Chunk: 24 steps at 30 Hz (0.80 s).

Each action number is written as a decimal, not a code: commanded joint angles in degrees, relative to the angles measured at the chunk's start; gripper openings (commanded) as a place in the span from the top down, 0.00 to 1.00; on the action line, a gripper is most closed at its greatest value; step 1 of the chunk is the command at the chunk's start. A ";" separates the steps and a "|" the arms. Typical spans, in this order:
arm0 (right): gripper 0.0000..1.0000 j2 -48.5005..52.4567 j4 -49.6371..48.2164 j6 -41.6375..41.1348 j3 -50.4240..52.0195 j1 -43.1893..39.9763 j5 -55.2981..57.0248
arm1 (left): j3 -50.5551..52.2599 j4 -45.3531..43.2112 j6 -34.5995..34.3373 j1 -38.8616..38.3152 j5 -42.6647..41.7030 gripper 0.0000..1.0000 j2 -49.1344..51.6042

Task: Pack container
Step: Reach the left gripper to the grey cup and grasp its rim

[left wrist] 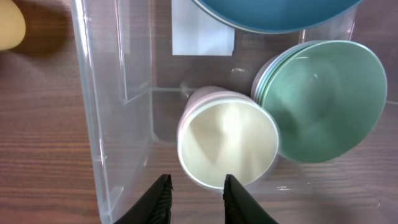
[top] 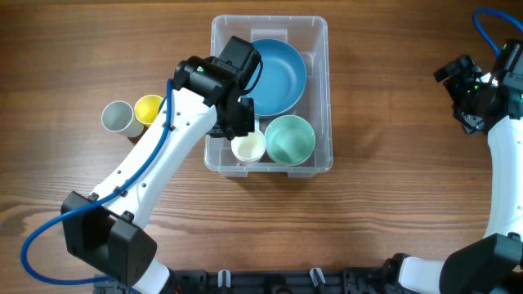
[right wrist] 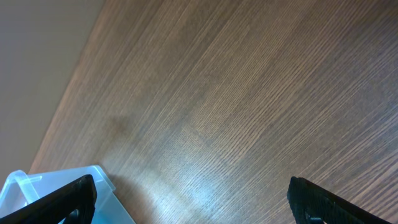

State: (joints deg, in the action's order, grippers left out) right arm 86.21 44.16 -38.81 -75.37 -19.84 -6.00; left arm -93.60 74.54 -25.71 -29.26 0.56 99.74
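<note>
The clear container (top: 324,98) stands mid-table. It holds a large blue bowl (top: 278,75), a green bowl (top: 290,139) and a cream cup (top: 248,148). My left gripper (top: 237,122) hangs over the bin's front left part. In the left wrist view its fingers (left wrist: 196,188) are open and empty, just short of the cream cup (left wrist: 227,143), beside the green bowl (left wrist: 323,99). The bin wall (left wrist: 93,112) and white label (left wrist: 202,28) show there. My right gripper (top: 466,90) is wide open and empty (right wrist: 199,205) over bare wood at the far right.
A yellow cup (top: 149,108) and a grey-white cup (top: 118,117) stand on the table left of the bin, beside my left arm. A corner of the bin (right wrist: 115,205) shows at the lower left of the right wrist view.
</note>
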 commanded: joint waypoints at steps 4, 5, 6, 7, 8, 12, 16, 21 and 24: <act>0.01 0.37 0.02 -0.61 -0.31 0.09 -0.48 | -6.08 2.01 -0.26 8.74 5.40 0.40 -6.54; 0.00 0.39 0.02 -0.59 -0.31 0.09 -0.48 | -6.14 1.55 -0.24 12.26 5.86 0.37 -8.20; 0.00 0.37 0.02 -0.63 -0.31 0.09 -0.48 | -6.14 1.38 -0.26 15.47 5.99 0.36 -9.16; 0.00 0.37 0.02 -0.61 -0.31 0.09 -0.48 | -6.14 1.36 -0.26 19.98 5.97 0.35 -9.84; 0.00 0.39 0.02 -0.61 -0.31 0.09 -0.48 | -6.12 1.51 -0.28 24.59 5.95 0.35 -9.86; 0.00 0.37 0.02 -0.61 -0.31 0.09 -0.48 | -4.81 1.42 -0.26 39.65 3.85 0.35 -6.36; 0.00 0.39 0.02 -0.59 -0.31 0.09 -0.48 | -3.06 -1.14 1.53 48.17 -3.78 0.39 1.90; 0.00 0.39 0.02 -0.61 -0.31 0.09 -0.48 | -1.01 -4.70 5.81 48.78 -7.78 0.49 11.50; 0.00 0.37 0.00 -0.61 -0.31 0.09 -0.48 | -1.01 -5.90 5.77 48.78 -7.56 0.50 13.57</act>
State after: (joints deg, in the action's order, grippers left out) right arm 86.21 44.16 -38.81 -75.37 -19.84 -6.00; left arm -95.20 69.58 -21.56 19.55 -5.32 111.04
